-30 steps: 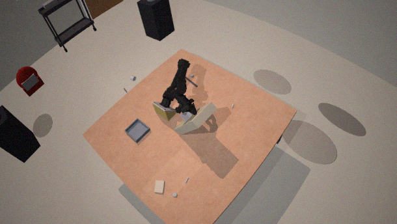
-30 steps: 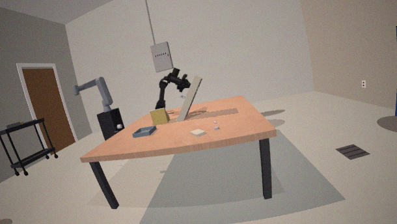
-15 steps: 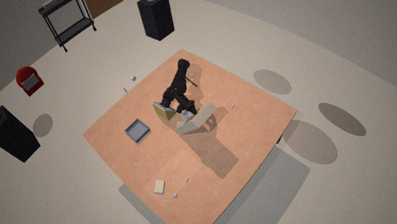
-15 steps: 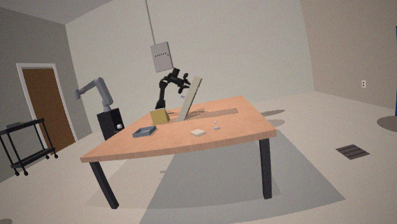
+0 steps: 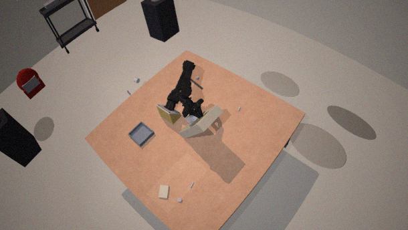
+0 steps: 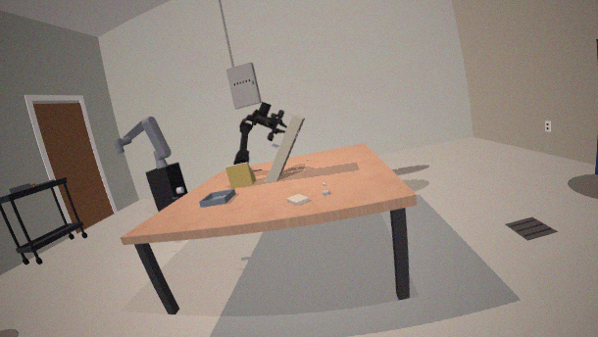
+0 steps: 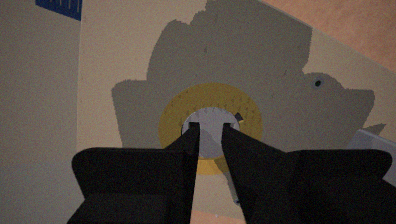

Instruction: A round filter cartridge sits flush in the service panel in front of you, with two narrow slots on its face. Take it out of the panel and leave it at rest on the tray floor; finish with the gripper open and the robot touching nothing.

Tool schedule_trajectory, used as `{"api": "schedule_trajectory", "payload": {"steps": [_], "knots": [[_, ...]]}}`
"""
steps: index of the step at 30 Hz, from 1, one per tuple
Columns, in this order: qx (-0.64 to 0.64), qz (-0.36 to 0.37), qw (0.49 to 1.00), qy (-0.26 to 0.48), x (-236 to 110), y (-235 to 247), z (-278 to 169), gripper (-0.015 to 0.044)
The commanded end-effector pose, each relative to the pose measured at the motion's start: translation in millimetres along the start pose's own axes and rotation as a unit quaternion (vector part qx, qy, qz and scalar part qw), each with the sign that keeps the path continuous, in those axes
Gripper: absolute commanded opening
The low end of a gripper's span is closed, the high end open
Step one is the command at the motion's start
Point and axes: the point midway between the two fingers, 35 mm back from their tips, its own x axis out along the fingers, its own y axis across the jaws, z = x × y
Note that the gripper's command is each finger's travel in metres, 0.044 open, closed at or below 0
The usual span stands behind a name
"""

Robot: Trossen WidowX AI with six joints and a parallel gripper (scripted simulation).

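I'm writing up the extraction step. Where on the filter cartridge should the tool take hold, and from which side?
Head-on at the face. The grey filter cartridge sits flush inside its yellow ring in the tilted service panel, so no rim is exposed; only the two face slots offer purchase. The tool has a finger in each, shut on the strip between.
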Motion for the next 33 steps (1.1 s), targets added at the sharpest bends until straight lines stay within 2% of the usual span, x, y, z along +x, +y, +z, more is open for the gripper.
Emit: {"api": "schedule_trajectory", "payload": {"steps": [1, 10, 20, 25, 33], "knots": [[-0.091, -0.006, 0.996, -0.003, 6, 0, 0, 0.0], [-0.246, -0.006, 0.969, -0.002, 6, 0, 0, 0.0], [-0.406, -0.007, 0.914, -0.001, 6, 0, 0, 0.0], [-0.385, -0.008, 0.923, -0.001, 3, 0, 0, 0.0], [-0.366, -0.015, 0.931, -0.001, -30, -2, 5, 0.0]]}}
